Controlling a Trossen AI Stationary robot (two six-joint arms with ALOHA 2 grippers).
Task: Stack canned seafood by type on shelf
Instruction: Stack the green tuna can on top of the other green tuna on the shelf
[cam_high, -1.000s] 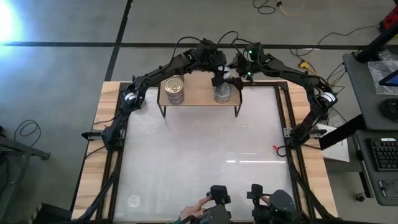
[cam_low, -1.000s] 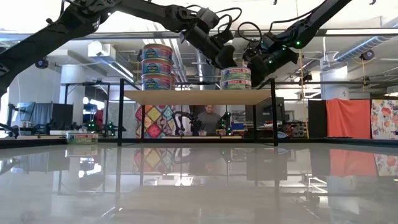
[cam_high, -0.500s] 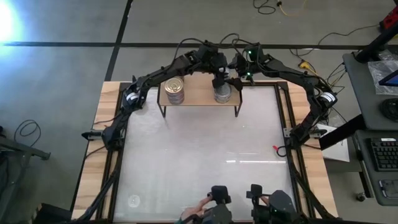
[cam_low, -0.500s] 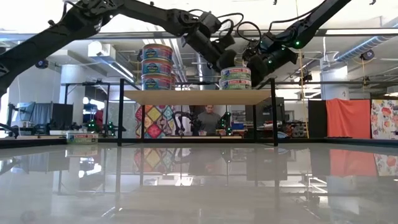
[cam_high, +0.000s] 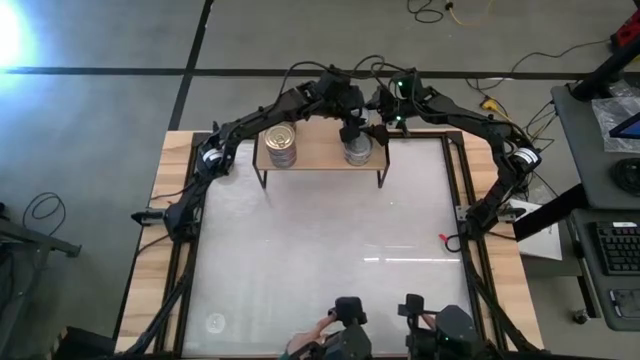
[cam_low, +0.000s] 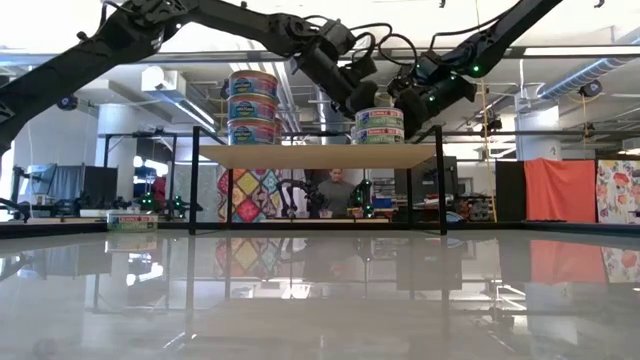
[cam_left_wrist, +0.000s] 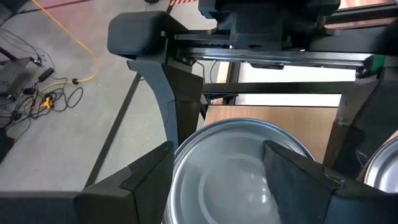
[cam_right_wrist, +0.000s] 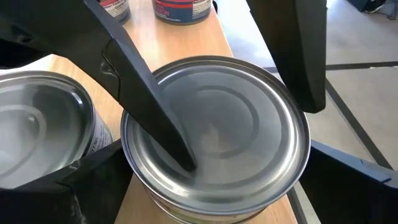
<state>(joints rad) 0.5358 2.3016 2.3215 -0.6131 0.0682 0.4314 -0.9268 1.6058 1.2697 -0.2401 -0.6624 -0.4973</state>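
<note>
The shelf (cam_high: 320, 152) stands at the table's far edge. At its left end is a stack of three gold-lidded tins (cam_high: 281, 141). At its right end stand the silver-lidded tins (cam_high: 357, 150), two high in the low view (cam_low: 379, 125). My left gripper (cam_left_wrist: 217, 155) is part open over a silver tin (cam_right_wrist: 214, 149) there. A rim under this tin suggests it sits on another tin. My right gripper (cam_right_wrist: 217, 180) faces it from the other side, open, with a finger on either side of the same tin, apart from it. A second silver tin (cam_right_wrist: 37, 137) stands right beside. My left gripper holds its two fingers apart over the silver tin's lid, not gripping its side wall (cam_left_wrist: 180, 162). The fingers slant down from the table's far left. The tin stays upright and level, its lid up.
The white table top (cam_high: 320, 250) lies open in front of the shelf, with a small red object (cam_high: 442, 237) near its right edge. A person's hands (cam_high: 320, 335) are at the near edge. Both arms crowd the shelf's right end.
</note>
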